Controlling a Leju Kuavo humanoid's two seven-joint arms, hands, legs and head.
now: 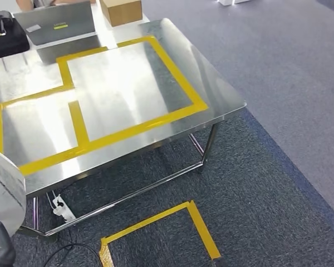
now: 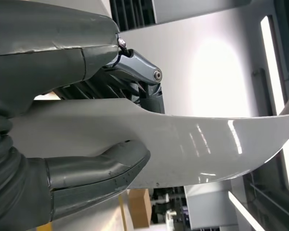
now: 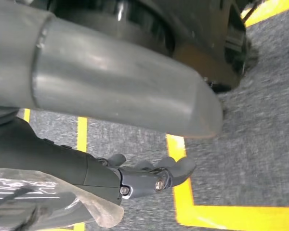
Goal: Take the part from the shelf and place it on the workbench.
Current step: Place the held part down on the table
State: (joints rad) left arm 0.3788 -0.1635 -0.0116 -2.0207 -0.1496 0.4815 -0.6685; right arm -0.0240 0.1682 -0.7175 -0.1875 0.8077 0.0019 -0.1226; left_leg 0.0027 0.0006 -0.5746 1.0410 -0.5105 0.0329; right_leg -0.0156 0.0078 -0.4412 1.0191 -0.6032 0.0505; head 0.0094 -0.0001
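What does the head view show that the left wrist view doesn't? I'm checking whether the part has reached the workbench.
Head view alone: most of the steel workbench with its yellow tape outlines, bare inside them. Left wrist view alone: the left hand gripping the pale curved part between thumb and fingers. Both show that part, in the head view at the lower left edge, not yet on the bench.

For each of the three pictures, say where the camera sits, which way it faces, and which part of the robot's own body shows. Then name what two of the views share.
Head view: high on the body, looking forward and down at the steel workbench.
Left wrist view: behind the left hand, which grips the pale part; facing the bright room.
Right wrist view: behind the right hand, hanging, facing the carpet.
Shared: the head and right wrist views both show yellow floor tape.
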